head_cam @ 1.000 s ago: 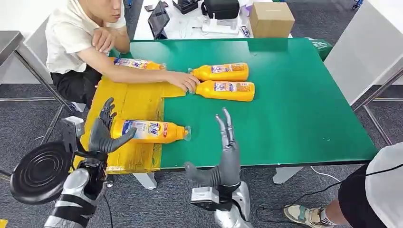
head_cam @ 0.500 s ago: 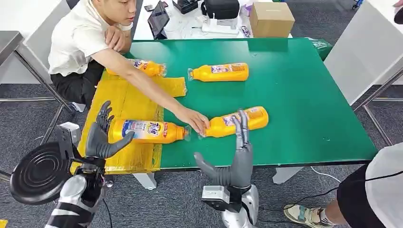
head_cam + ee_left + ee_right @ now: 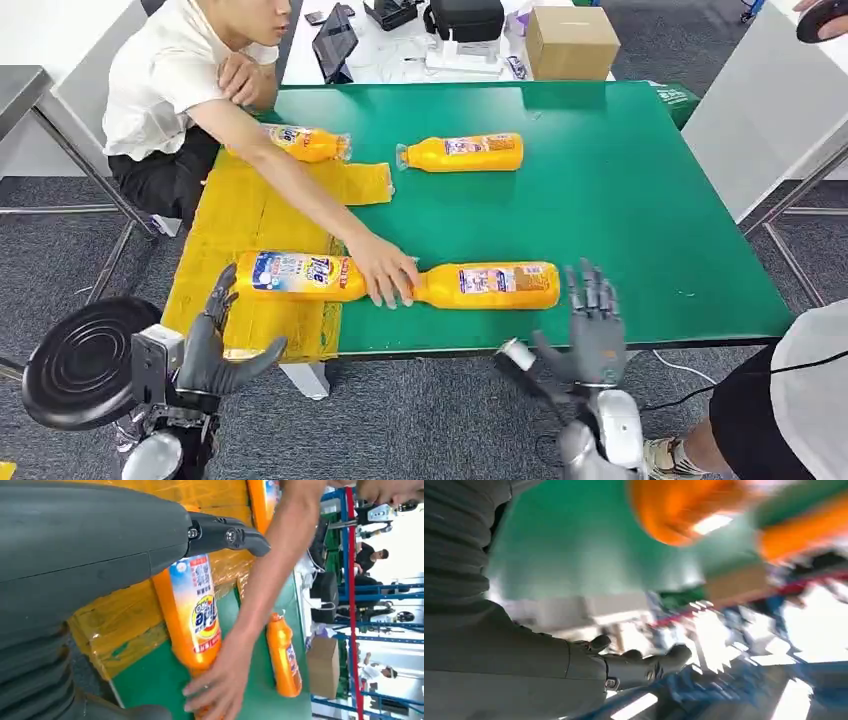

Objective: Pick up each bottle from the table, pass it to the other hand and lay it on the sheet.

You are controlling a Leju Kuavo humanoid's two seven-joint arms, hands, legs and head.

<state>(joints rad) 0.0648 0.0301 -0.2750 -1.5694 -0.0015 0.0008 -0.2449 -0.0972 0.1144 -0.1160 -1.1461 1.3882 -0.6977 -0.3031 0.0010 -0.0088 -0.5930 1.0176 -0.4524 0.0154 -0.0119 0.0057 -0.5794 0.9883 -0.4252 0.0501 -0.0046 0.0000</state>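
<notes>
Right hand [image 3: 590,325] spread wide, empty, just short of orange plastic bottle [image 3: 490,285] lying ahead-left; we judge it rigid, slick-labelled; take hold mid-body.

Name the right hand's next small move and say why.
Probably wait, then reach forward to the nearest orange bottle on the green table. The right hand is open and empty at the table's near edge, but a person's hand rests at that bottle's cap end.
</notes>
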